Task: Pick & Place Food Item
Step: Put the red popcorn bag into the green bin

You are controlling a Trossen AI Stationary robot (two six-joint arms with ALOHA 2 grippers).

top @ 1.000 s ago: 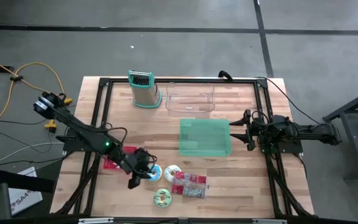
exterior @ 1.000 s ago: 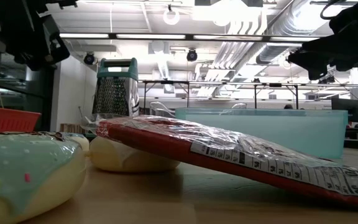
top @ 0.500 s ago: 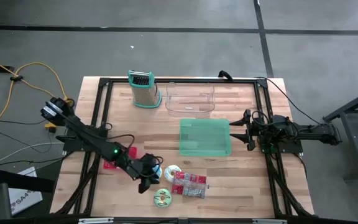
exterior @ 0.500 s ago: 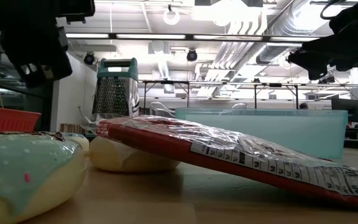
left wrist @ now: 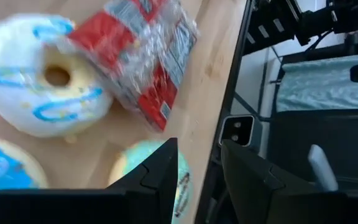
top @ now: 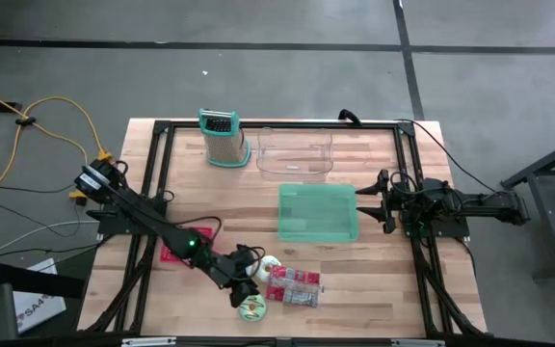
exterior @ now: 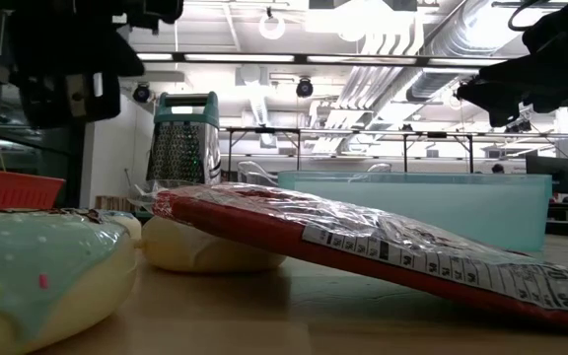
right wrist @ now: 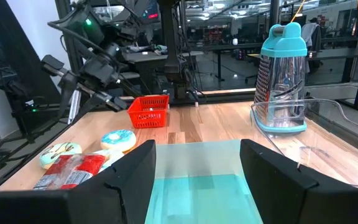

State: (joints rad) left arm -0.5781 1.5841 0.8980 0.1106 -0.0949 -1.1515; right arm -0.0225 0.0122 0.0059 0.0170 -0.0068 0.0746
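Hovering over the cluster of food near the table's (top: 355, 289) front edge, our left pincer (top: 242, 285) is hanging just above the green-frosted donut (top: 252, 308), with its fingers parted a little and nothing between them. In our left wrist view that donut (left wrist: 160, 180) is lying directly under the fingertips, the white donut with blue stripes (left wrist: 45, 78) is sitting just beyond it, and the red wrapped snack pack (left wrist: 142, 62) is lying beside that, its long axis running across the table toward the right arm. Our right pincer (top: 382, 200) is waiting, fingers about half open, well apart from the food beside the teal tray (top: 318, 212), so we are judging the left arm far the nearer. Compared with a second ago, we are reaching farther forward, past the blue-frosted donut (left wrist: 2, 171).
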